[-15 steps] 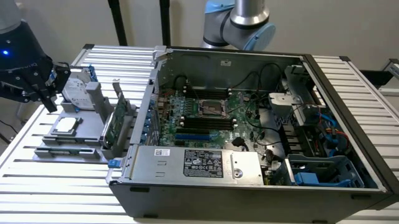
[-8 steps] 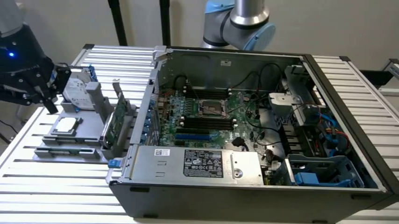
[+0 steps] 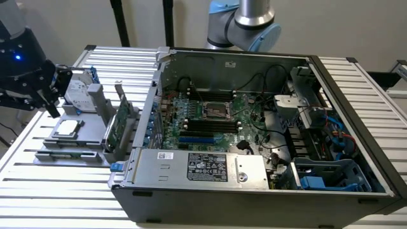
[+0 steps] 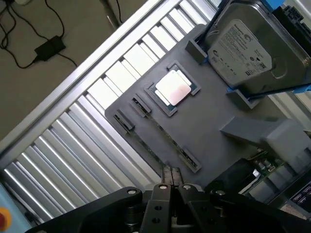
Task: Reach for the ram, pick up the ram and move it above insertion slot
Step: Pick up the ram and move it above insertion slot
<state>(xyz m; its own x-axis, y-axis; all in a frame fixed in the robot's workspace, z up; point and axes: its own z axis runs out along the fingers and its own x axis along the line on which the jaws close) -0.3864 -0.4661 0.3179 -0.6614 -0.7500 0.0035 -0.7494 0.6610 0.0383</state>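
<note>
The gripper [image 3: 52, 110] hangs over the near side of a grey holder tray [image 3: 89, 136], at the exterior view's left, close to the hard drive [image 3: 77, 91] with blue rails. In the wrist view the fingers [image 4: 166, 175] are pressed together with no visible gap, and nothing is held between them.

The ram [image 3: 66, 154] lies in its narrow cradle along the near edge of the tray, well below the gripper. In the wrist view the ram [image 4: 155, 142] appears edge-on as a thin strip between two small end clips, and the gripper [image 4: 171, 171] sits close to one end of that strip. The fingers stand well above the strip.

The same tray carries a processor [image 3: 68, 127] in a square recess, and a larger green card [image 3: 118, 125] with a metal bracket stands upright at the side nearest the computer case [image 3: 222, 64]. The case lies open on the slatted tabletop [image 3: 51, 191], exposing the motherboard [image 3: 248, 112] and its long dark slots [image 3: 210, 125] beside the processor socket
</note>
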